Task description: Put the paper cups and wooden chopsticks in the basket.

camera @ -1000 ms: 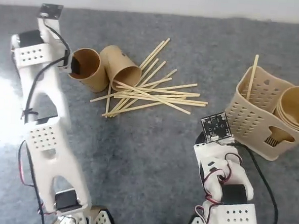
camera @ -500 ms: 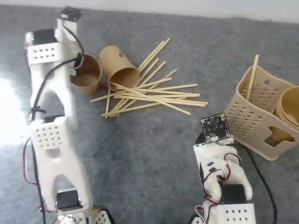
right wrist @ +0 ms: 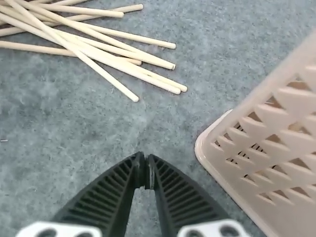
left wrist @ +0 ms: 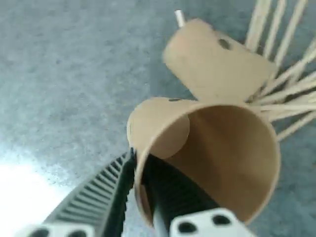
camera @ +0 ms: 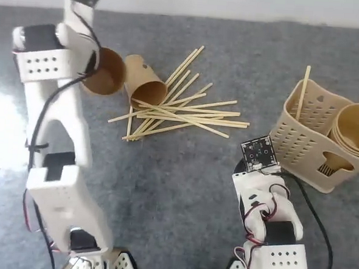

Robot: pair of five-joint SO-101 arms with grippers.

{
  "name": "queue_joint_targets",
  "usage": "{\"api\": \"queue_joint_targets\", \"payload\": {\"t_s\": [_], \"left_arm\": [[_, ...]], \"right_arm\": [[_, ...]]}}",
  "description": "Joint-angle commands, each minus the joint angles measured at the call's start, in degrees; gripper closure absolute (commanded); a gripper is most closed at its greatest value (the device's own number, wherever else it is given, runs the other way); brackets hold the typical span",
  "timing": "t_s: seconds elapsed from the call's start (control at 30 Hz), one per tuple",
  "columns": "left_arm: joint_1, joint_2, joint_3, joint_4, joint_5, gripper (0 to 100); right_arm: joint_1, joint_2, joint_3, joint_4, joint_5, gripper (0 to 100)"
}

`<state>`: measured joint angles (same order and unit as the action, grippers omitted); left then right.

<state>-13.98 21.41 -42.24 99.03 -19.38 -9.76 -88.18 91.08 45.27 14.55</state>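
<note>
Lifted now: my left gripper [left wrist: 137, 170] pinches the cup [left wrist: 217, 143] by its rim for carrying; right gripper [right wrist: 146, 174] waits closed, empty, beside the basket [right wrist: 237, 118].

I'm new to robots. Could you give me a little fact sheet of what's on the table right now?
Left jaws: shut on rim of held cup
Right jaws: shut, empty, beside basket
Loose cup: lying on its side
Chopstick pile: scattered beside that cup
In basket: nested cups, one upright chopstick
</note>
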Motion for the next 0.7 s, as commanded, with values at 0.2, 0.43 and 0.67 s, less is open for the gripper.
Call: {"api": "queue_joint_targets", "payload": {"t_s": [0.2,0.43,0.67], "left_arm": [[13.9,-20.1,9.4,1.7,-0.6,99],[28.5,-27.6,10.1,1.7,1.8,99],[40.5,-28.2,10.1,1.4,8.0,99]], "right_arm": [[-0.3,-0.5,-0.2,-1.2,0.9,99.1],[-0.3,-0.5,1.1,-2.6,1.0,99.1],[-0.3,-0.5,1.2,-2.7,1.0,99.1]]}}
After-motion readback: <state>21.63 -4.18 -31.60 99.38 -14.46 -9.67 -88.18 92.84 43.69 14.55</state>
